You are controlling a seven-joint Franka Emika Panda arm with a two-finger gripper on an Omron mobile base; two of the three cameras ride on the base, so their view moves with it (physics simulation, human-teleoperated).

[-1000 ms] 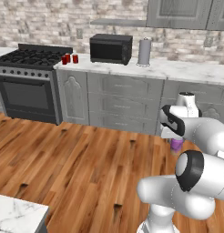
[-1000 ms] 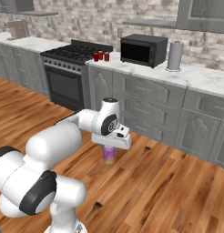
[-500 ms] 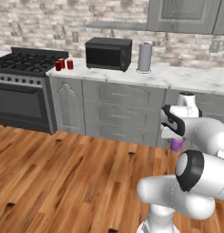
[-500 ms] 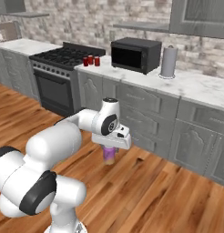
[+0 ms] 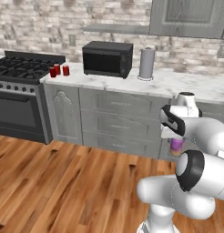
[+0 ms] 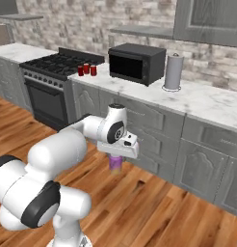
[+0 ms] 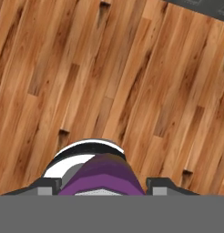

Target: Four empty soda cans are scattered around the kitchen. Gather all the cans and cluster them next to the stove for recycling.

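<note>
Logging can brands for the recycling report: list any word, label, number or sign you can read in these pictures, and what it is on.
None can be read.
Purple can held in the claw: plain, no print shows.
Red cans on the counter beside the stove: too small to tell any label.
Microwave: its front shows no readable marks.
Stove knobs: no readable marks.

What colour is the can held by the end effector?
Purple; the can shows best in the hand view.
</note>
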